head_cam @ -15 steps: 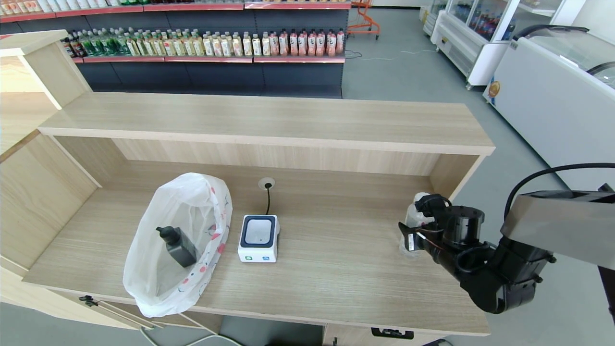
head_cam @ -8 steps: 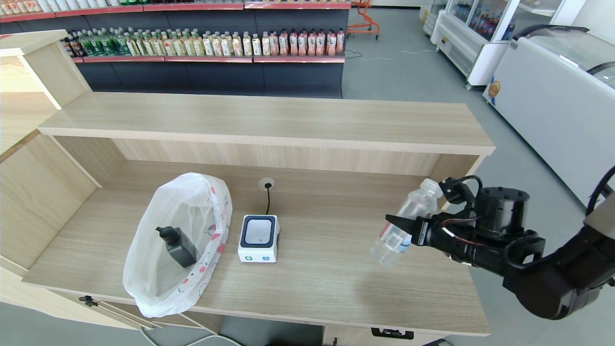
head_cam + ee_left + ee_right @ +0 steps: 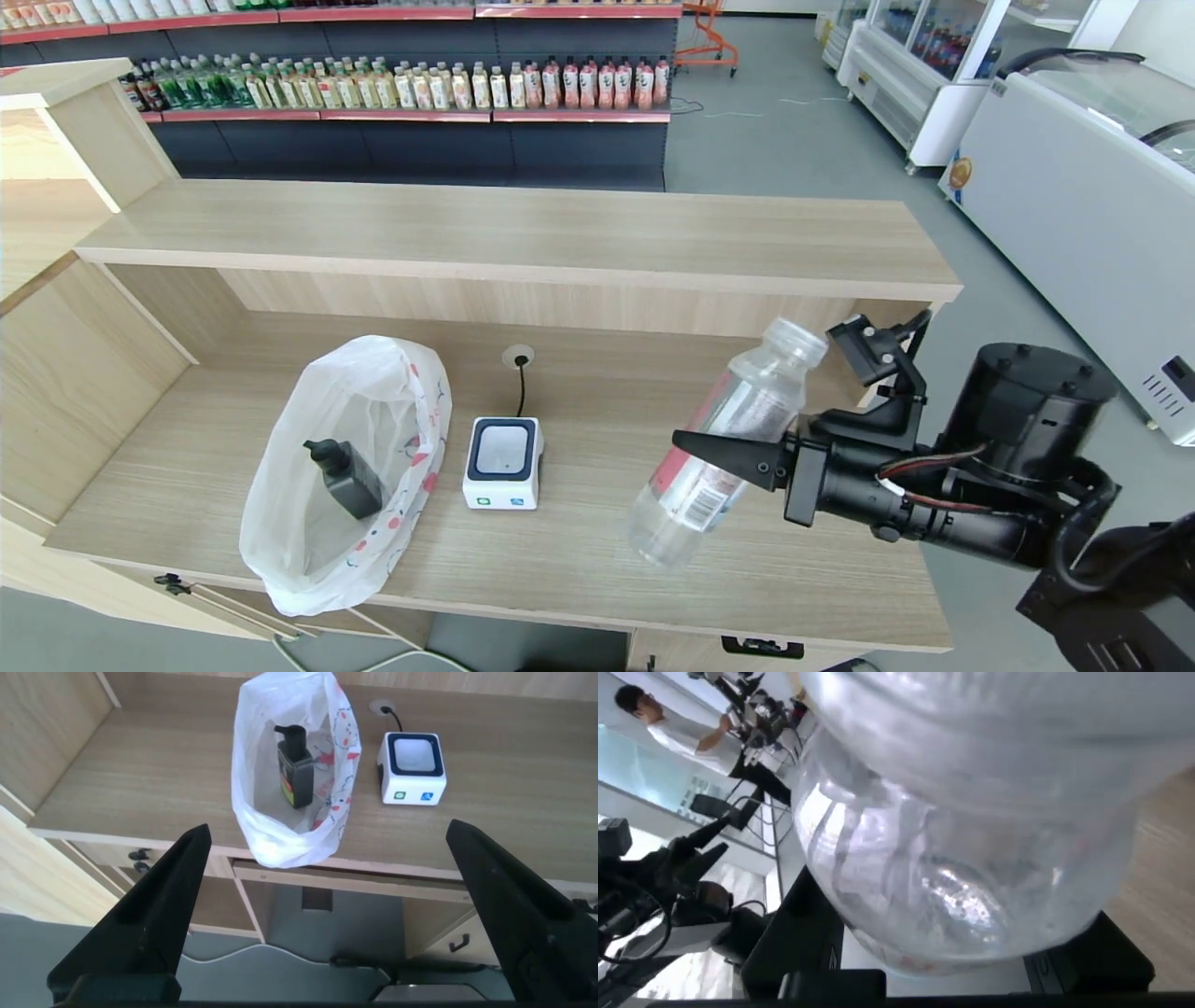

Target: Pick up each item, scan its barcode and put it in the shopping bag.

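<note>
Bottle (image 3: 752, 399) of clear plastic sits clamped in the right gripper (image 3: 747, 446), right of centre in the head view, held in the air above the wooden counter (image 3: 597, 541); it is tilted, neck toward the upper right and base toward the lower left, and a white barcode patch shows on its label near the base; one black finger (image 3: 719, 446) crosses the front of the bottle's middle, so the fingers are closed on it; in the right wrist view the bottle's ribbed clear wall (image 3: 952, 859) sits close before the camera with the dark fingers (image 3: 813, 943) pressed against it; the bottle is well apart from the shopping bag (image 3: 373, 401) and somewhat right of the scanner (image 3: 504, 461); the scanner, a small white box with a dark top window, stands on the counter at centre, its black cable (image 3: 521, 387) running back to a round hole in the counter; the white bag with red spots stands open just left of the scanner, near the counter's front edge, and a black pump bottle (image 3: 347, 478) lies inside it; the left wrist view looks down on the bag (image 3: 271, 831), the pump bottle (image 3: 294, 765) and the scanner (image 3: 413, 767) between the widely spread fingers of the left gripper (image 3: 327, 859), which holds nothing; shelves of drinks (image 3: 401, 84) line the upper left of the head view and white freezers (image 3: 1055, 177) stand at the upper right.
</note>
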You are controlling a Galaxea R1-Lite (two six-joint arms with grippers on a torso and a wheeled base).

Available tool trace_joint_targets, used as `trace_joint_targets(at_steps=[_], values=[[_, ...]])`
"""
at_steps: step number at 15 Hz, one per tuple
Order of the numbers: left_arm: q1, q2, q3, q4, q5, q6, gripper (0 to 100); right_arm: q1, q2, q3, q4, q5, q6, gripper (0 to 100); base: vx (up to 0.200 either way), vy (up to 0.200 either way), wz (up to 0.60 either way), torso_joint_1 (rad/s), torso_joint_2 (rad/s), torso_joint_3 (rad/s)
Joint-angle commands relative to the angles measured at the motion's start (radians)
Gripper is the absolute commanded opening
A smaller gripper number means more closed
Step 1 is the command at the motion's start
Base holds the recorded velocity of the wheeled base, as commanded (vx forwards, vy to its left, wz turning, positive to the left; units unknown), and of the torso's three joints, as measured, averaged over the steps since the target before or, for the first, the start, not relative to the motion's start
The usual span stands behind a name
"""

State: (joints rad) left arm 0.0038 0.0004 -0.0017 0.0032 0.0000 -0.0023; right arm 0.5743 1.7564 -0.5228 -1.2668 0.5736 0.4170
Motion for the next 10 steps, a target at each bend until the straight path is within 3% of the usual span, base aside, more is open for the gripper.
trace_joint_targets(at_steps=[1,10], values=[[0.001,0.000,0.000,0.000,0.000,-0.001,100,0.036,-0.012,0.010,-0.045,0.011,-0.006,0,0.000,0.000,0.00,0.000,0.00,0.000],[0.001,0.000,0.000,0.000,0.000,-0.001,100,0.070,0.026,0.055,-0.121,0.017,-0.150,0,0.000,0.000,0.00,0.000,0.00,0.000]])
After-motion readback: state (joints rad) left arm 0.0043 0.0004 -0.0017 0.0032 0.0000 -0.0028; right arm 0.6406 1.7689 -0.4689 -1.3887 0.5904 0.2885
